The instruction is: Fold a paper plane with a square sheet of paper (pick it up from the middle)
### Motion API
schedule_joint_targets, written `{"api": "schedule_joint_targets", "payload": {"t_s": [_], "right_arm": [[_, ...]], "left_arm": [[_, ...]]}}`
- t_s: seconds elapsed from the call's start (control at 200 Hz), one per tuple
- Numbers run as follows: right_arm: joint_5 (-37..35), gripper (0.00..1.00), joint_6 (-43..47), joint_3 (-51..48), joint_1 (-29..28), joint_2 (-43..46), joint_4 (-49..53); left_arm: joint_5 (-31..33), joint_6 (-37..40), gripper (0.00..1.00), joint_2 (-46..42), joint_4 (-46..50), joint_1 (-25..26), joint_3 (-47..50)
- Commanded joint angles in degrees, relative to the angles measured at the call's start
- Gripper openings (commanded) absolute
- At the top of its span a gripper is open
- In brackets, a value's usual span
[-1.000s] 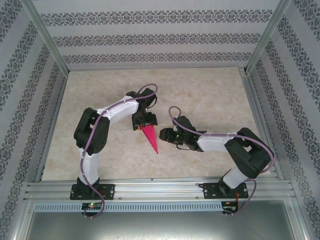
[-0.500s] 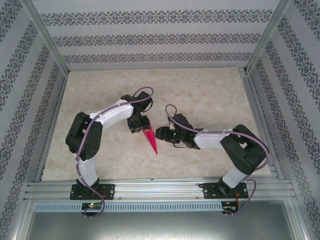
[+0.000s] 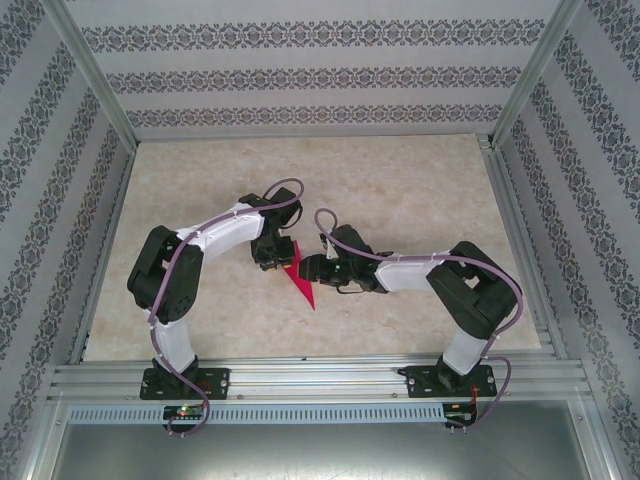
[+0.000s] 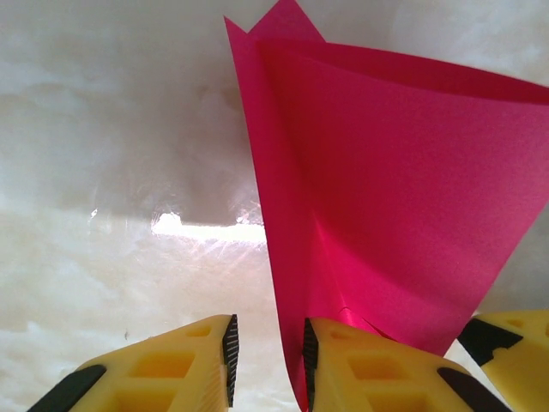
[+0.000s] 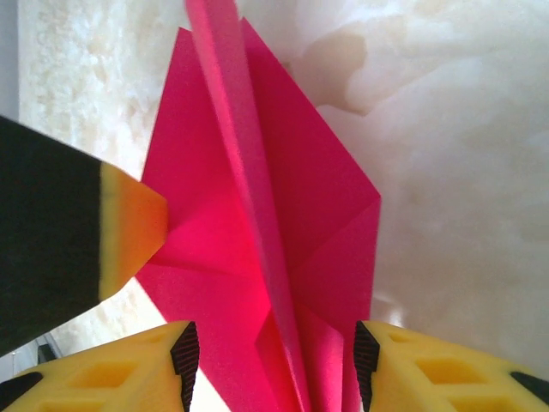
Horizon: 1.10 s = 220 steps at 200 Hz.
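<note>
The square sheet of paper [image 3: 303,287] is folded into a magenta-pink pointed wedge lying on the table, its tip toward the near edge. My left gripper [image 3: 279,261] is at its wide far end. In the left wrist view the left gripper [image 4: 268,365] has a narrow gap between its pads, and the paper [image 4: 386,189] has one edge in that gap, against the right pad. My right gripper [image 3: 308,268] comes in from the right. In the right wrist view the right gripper [image 5: 274,369] is open and straddles the raised centre fold of the paper [image 5: 257,215].
The beige marble tabletop [image 3: 400,190] lies inside patterned walls and a metal frame [image 3: 320,380] along the near edge. A left finger [image 5: 129,227] touches the paper's wing in the right wrist view. A right finger [image 4: 510,343] shows at the left wrist view's corner.
The right gripper has moved left onto the paper's wide end. The left gripper has shifted slightly nearer and its jaws have narrowed around the paper's edge.
</note>
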State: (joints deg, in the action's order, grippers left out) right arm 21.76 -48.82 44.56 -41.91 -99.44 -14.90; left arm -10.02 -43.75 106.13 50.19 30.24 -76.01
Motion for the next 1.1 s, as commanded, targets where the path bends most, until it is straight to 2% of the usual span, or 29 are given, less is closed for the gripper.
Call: {"api": "schedule_joint_targets", "payload": {"t_s": [0.0, 0.19, 0.27, 0.44, 0.684, 0.909, 1.094], "right_arm": [[-0.7, 0.54, 2.3, 2.1, -1.2, -1.4, 2.5], [0.7, 0.54, 2.6, 3.3, -1.9, -2.8, 2.8], [1.1, 0.52, 3.1, 4.3, -2.4, -3.2, 3.4], [0.2, 0.39, 4.1, 5.4, -2.9, -3.7, 5.3], [-1.5, 0.36, 5.5, 6.9, -3.6, -5.5, 7.7], [-2.7, 0.2, 6.0, 7.6, -3.8, -5.2, 8.8], [-8.9, 0.08, 8.3, 8.5, -3.7, -0.2, 15.4]], "left_arm": [[0.4, 0.7, 0.3, -1.6, -0.7, -0.6, 0.9], [0.2, 0.7, 0.3, -1.5, -1.0, -0.7, 1.2], [0.3, 0.7, 0.3, -1.5, -1.1, -0.8, 1.2], [-0.1, 0.6, 0.3, -1.8, -1.3, -0.7, 1.4], [-0.6, 0.2, 0.3, -2.9, -2.3, -0.8, 2.3], [-0.8, -0.2, 0.3, -4.9, -3.6, -0.8, 3.7], [1.7, -1.7, 0.34, -13.7, -9.4, -0.8, 8.6]]}}
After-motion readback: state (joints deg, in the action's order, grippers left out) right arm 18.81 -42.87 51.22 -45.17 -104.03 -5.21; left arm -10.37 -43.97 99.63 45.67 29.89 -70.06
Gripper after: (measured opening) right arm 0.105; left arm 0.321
